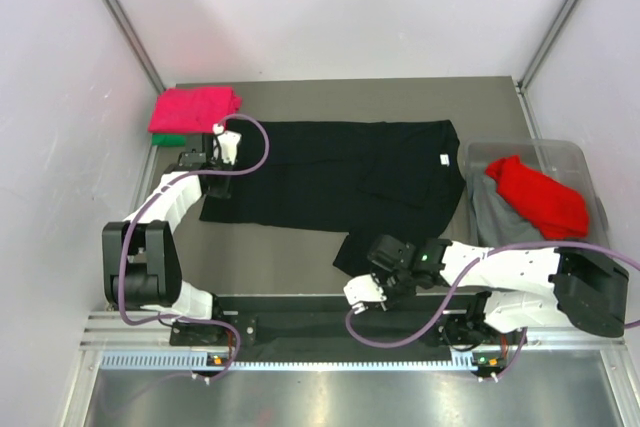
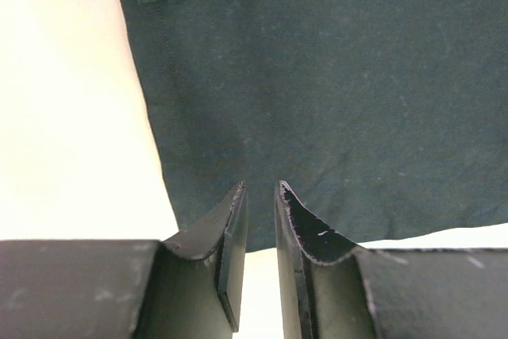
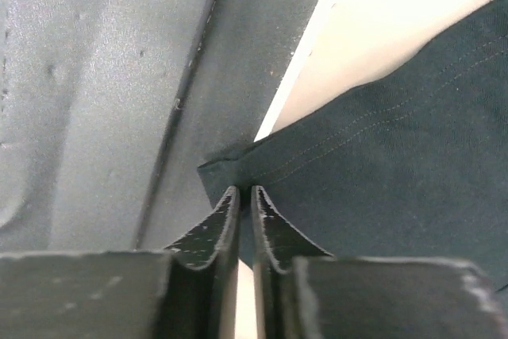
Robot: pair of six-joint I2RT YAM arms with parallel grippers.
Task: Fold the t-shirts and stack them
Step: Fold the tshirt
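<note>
Although barely a slit shows between them, the jaws of the right gripper point(image 3: 244, 190) sit on a stitched hem corner of the black t-shirt point(image 1: 340, 172) and look pinched on it, at the lower middle of the overhead view, beside the dark rail point(image 1: 300, 312) along the near edge. The jaws of the left gripper point(image 2: 260, 186) stand a little wider, a narrow gap. The shirt's edge crosses just behind their tips, and no cloth is caught between them. That gripper is at the shirt's left end in the overhead view. The black t-shirt lies spread flat across the middle of the table point(image 1: 330, 92), with a small white tag point(image 1: 441, 158) near its right end. At the upper left a folded pink-red t-shirt point(image 1: 195, 107) rests on a green t-shirt point(image 1: 170, 139), close to the black one's corner. At the right, the clear bin point(image 1: 570, 150) holds a red t-shirt point(image 1: 540, 197) lying over a grey t-shirt point(image 1: 495, 215)
</note>
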